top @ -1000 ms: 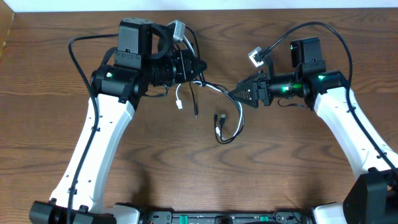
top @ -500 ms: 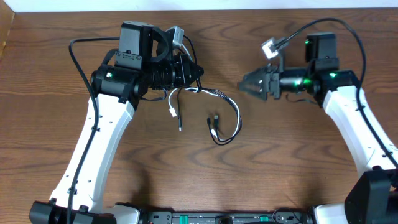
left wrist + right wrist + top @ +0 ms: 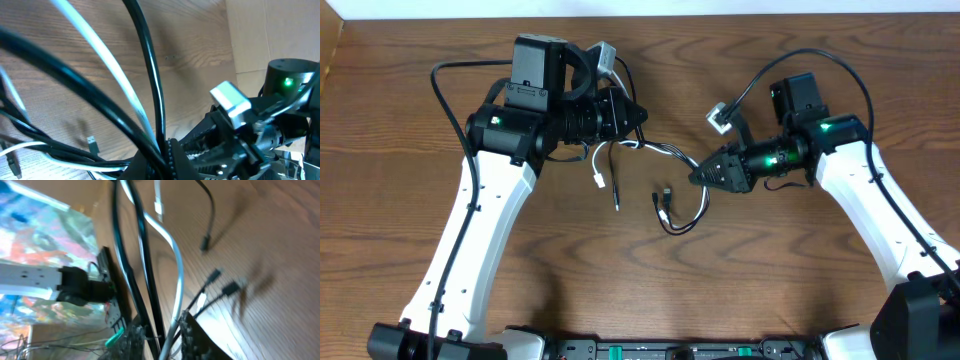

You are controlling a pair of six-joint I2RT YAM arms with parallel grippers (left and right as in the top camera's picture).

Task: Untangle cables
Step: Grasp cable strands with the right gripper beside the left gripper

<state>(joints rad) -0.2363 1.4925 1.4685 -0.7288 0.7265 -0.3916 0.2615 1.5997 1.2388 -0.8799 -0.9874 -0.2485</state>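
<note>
no legible txt, labels or nos.

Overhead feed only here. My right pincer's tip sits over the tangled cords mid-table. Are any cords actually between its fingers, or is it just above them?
Observer: Between them. The right wrist camera shows the bundle of thin black and white cords running down between the fingers of the right pincer.
Operator: Clamped?
Observer: Cannot tell. In that view the fingers flank the cords with a gap showing.
Operator: And the left end?
Observer: The left wrist camera shows the strands converging into the hold of the left pincer, lifted off the brown wooden table.
</note>
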